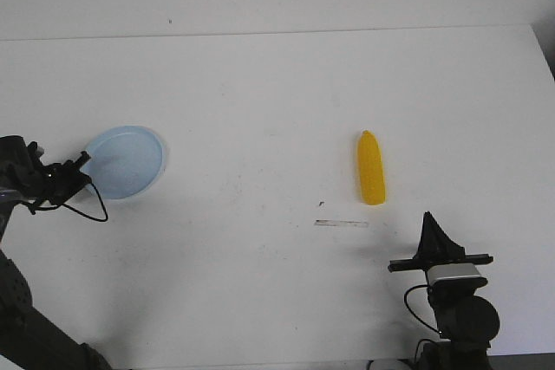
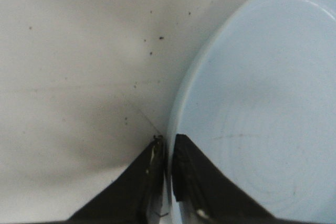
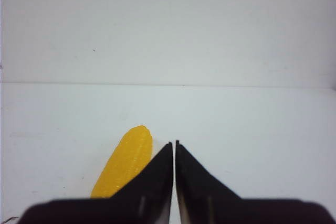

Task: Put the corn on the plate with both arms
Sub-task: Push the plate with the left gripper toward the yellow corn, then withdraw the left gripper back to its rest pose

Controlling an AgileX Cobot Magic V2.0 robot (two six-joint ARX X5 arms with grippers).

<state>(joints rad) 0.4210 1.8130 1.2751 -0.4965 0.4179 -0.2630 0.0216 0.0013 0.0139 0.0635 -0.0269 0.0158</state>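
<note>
My left claw is at the left edge of the plate, and in the left wrist view its two fingers stand on either side of the plate's rim, pinching it, though the very thin gap makes me not fully sure the rim is truly gripped. The plate lies flat on the white surface, at its left side. My right claw is pressed together and holds nothing; it hovers near the front of the surface, on the right. The corn lies on the surface, well apart from the plate, just beyond my right claw and a little to its left, with its tapered end pointing away from me.
</note>
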